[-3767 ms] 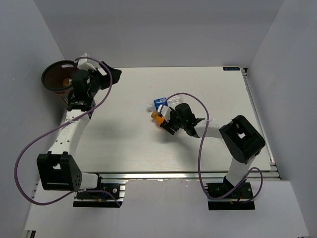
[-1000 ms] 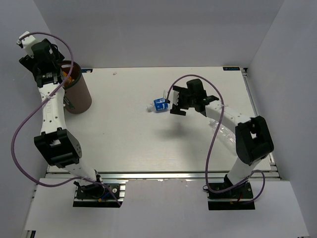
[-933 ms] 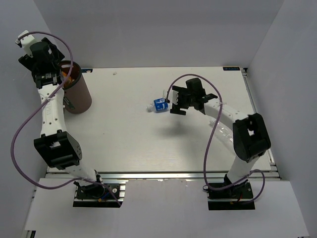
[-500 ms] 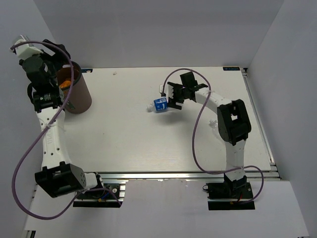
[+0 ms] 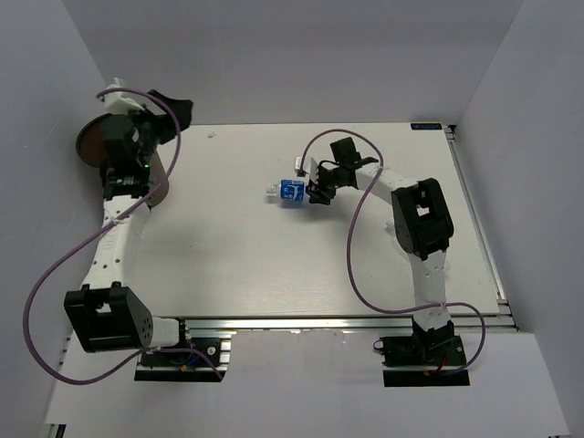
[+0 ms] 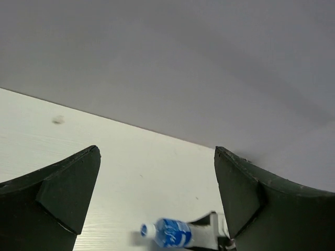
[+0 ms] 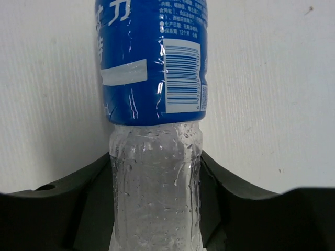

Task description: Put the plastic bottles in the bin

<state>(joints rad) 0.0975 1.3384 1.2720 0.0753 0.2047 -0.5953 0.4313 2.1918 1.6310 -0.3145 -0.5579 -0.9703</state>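
Right gripper (image 7: pixel 155 163) snug around bottle (image 7: pixel 152 68)

The left fingers (image 6: pixel 52 193) spread wide, right fingers (image 7: pixel 78 209) clamped.

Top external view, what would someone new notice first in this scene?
A blue-labelled bottle lies near the middle of the table, its clear lower half gripped by the right end effector. At the far left corner sits the dark-brown bin, with the left end effector close by it, open and holding nothing.
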